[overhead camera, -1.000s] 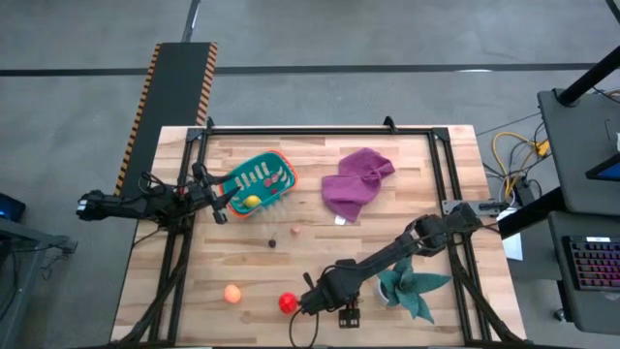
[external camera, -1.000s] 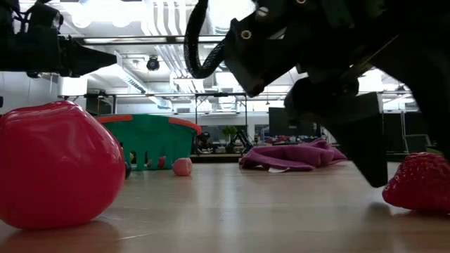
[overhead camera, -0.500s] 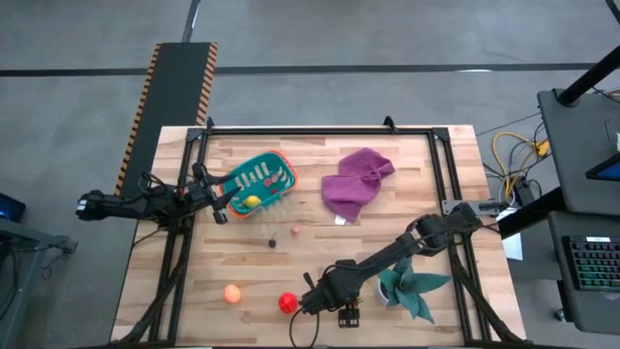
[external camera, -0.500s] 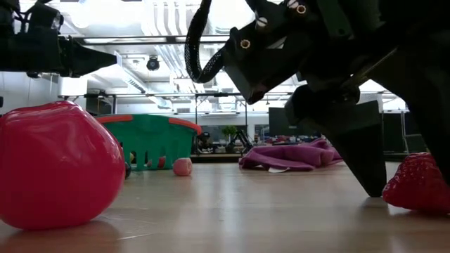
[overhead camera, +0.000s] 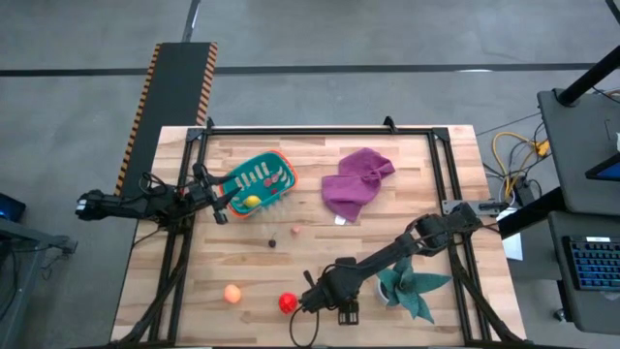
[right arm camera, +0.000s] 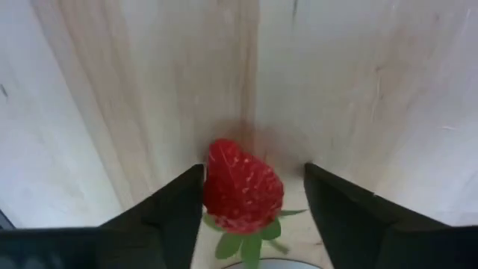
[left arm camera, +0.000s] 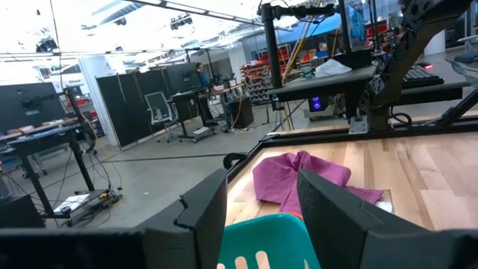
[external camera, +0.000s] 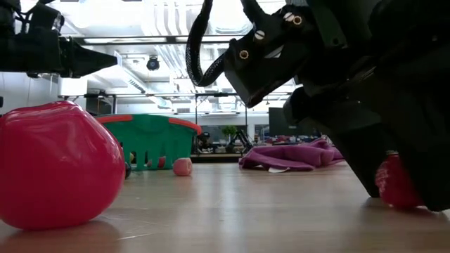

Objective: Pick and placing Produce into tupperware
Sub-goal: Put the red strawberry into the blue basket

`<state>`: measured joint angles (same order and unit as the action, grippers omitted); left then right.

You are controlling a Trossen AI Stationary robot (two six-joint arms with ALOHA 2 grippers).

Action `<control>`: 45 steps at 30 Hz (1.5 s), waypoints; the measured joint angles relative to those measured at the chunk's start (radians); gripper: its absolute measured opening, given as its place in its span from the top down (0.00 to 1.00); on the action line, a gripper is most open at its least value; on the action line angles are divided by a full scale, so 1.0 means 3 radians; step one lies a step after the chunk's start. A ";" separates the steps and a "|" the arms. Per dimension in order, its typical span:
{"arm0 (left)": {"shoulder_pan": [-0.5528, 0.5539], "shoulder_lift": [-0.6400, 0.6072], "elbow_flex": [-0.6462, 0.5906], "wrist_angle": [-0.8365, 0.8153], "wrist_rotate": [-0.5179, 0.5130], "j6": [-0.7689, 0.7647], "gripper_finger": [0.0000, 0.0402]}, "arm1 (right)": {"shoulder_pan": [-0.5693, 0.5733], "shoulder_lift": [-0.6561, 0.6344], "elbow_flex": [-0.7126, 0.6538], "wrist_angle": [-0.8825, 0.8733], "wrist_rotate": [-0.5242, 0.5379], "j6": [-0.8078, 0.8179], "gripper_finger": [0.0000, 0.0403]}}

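Observation:
A red strawberry (right arm camera: 243, 187) lies on the wood near the table's front edge, and my right gripper (right arm camera: 254, 170) points down over it, open, with one finger on each side. In the high view my right gripper (overhead camera: 325, 297) hides the strawberry. The teal basket (overhead camera: 257, 180) with an orange rim stands at the far left with a yellow piece (overhead camera: 252, 202) inside. My left gripper (overhead camera: 221, 204) hovers open beside the basket's left end, nothing between its fingers. A red ball (overhead camera: 287, 302), an orange ball (overhead camera: 232, 293), a pink bit (overhead camera: 295, 231) and a dark bit (overhead camera: 272, 243) lie loose on the table. My right gripper comes at the strawberry from above. One finger (right arm camera: 175, 205) stands right against the berry's side (right arm camera: 209, 187), though I cannot tell whether it touches. A strip of bare wood shows between the berry and the other finger (right arm camera: 336, 202). The strawberry lies on the table.
A purple cloth (overhead camera: 356, 181) lies at the far middle of the table. A teal spiky plant (overhead camera: 412, 286) sits beside my right arm at the near right. Bare wood lies between the basket and the near edge, apart from the loose pieces.
In the low view my right gripper's dark finger has closed in on the strawberry. The berry stood clear beside the finger before; now it shows only partly, tucked between dark parts. The strawberry has stayed on the table.

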<state>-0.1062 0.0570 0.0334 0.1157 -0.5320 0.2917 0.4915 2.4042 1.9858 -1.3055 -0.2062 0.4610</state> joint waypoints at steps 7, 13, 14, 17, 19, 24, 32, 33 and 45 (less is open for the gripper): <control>0.0000 0.0000 0.0000 -0.0001 -0.0001 0.0001 0.62 | 0.0000 0.0004 -0.0001 -0.0025 -0.0017 0.0009 0.63; 0.0000 0.0000 0.0000 -0.0001 -0.0001 0.0000 0.62 | 0.0001 0.0005 -0.0001 -0.0061 -0.0046 0.0006 0.69; 0.0000 0.0000 0.0000 -0.0001 -0.0001 0.0000 0.63 | 0.0001 0.0005 -0.0001 -0.0065 -0.0047 0.0006 0.69; 0.0000 0.0000 0.0000 -0.0002 -0.0001 0.0000 0.62 | 0.0003 0.0005 -0.0001 -0.0068 -0.0048 0.0004 0.67; 0.0000 0.0000 0.0000 -0.0002 -0.0001 0.0000 0.63 | 0.0003 0.0004 -0.0001 -0.0072 -0.0050 -0.0003 0.67; 0.0000 0.0000 0.0000 -0.0002 0.0000 0.0000 0.62 | 0.0004 -0.0001 0.0005 -0.0087 -0.0140 -0.0030 0.70; 0.0000 0.0000 0.0000 -0.0004 -0.0001 0.0001 0.62 | 0.0001 -0.0004 0.0204 -0.0079 -0.0132 -0.0227 0.71; 0.0000 0.0000 0.0000 -0.0002 -0.0001 0.0000 0.62 | -0.0001 -0.0004 0.0241 -0.0076 -0.0116 -0.0263 0.71; 0.0000 -0.0001 0.0000 -0.0003 -0.0001 0.0000 0.62 | -0.0131 -0.0017 0.0833 -0.0069 0.0699 -0.0721 0.71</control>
<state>-0.1062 0.0566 0.0334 0.1147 -0.5322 0.2916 0.4522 2.3991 2.2356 -1.3262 0.0036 0.2448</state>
